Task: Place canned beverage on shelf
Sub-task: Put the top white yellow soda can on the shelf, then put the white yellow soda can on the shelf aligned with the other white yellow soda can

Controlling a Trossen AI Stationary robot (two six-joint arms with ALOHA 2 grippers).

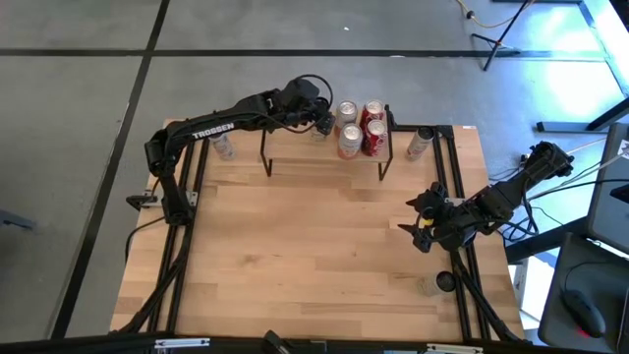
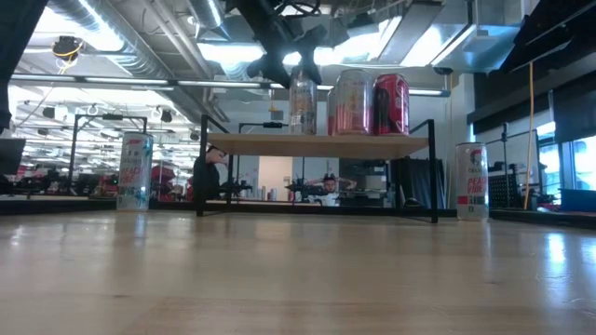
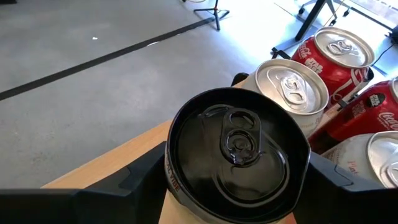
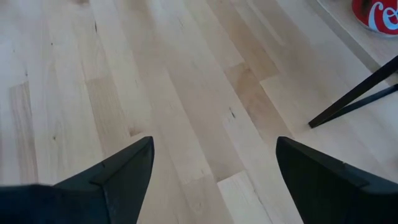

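The low shelf with a light wooden top and thin black legs [image 1: 324, 157] sits upper centre. On its left end stands the dark-topped aluminium beverage can [image 3: 236, 152], straddled by the left gripper [image 1: 319, 125], fingers apparently loosening. The can is likely light, smooth and dentable; best held mid-wall. The right gripper [image 4: 211, 177] waits open, lower right.

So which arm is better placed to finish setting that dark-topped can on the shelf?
The left. Its gripper is at the shelf, fingers either side of the dark-topped can, beside the four cans there. The right gripper hangs open over bare tabletop, away from the shelf.
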